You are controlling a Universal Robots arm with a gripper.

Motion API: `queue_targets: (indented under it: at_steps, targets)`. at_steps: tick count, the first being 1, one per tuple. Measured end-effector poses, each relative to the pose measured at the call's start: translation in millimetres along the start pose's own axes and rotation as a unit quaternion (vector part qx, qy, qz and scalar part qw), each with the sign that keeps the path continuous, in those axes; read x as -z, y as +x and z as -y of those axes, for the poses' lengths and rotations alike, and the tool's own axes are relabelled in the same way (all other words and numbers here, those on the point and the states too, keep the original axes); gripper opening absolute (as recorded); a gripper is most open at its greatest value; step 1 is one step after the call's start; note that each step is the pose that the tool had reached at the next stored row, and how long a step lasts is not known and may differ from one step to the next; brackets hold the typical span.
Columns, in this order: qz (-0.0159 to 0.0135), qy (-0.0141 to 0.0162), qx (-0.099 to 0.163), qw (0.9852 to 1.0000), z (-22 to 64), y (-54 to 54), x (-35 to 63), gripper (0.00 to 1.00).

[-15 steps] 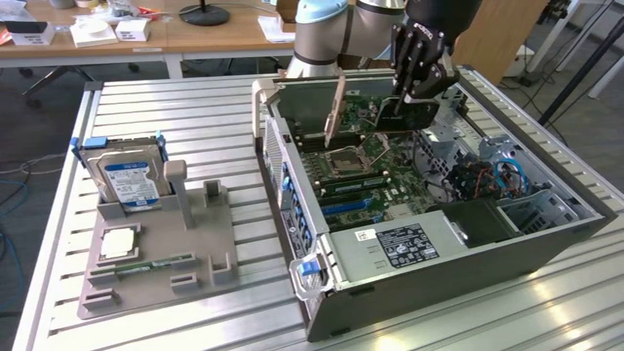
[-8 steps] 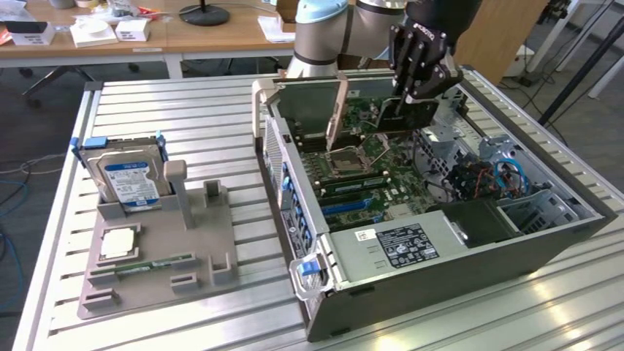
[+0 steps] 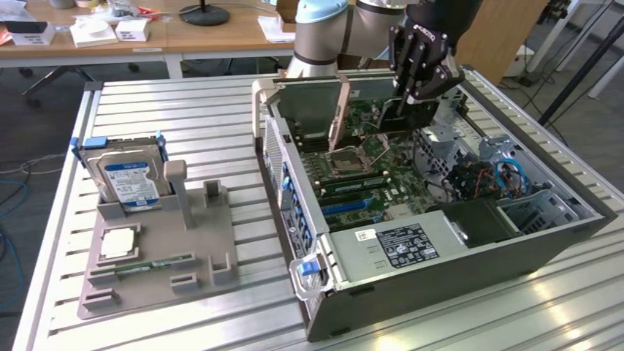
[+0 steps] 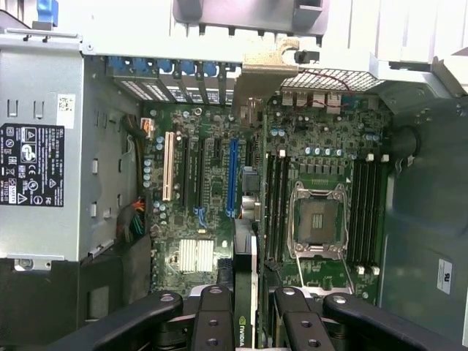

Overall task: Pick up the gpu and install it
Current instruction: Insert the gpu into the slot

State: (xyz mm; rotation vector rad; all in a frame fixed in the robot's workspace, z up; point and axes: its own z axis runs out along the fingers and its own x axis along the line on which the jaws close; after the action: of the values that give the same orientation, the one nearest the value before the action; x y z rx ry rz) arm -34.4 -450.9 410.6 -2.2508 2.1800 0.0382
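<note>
Jaws clamp the gpu (image 4: 245, 285) edge-on above the motherboard (image 4: 322, 146) in the wrist view; exterior view adds the open case (image 3: 439, 292).

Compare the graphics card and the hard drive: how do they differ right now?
The graphics card hangs in the gripper over the motherboard inside the case; the hard drive stands in the grey holder outside it. The graphics card is dark; the hard drive is silver with a blue label. Both stand on edge.
</note>
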Motion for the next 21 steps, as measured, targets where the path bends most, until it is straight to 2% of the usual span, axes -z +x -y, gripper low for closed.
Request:
queue_targets:
  at_steps: [13,21]
  targets:
    - [0.0002,0.0003,-0.012,0.9999,-0.1,0.0,-1.2,0.26]
    - [0.0002,0.0003,-0.012,0.9999,0.0,0.2,-8.2,0.26]
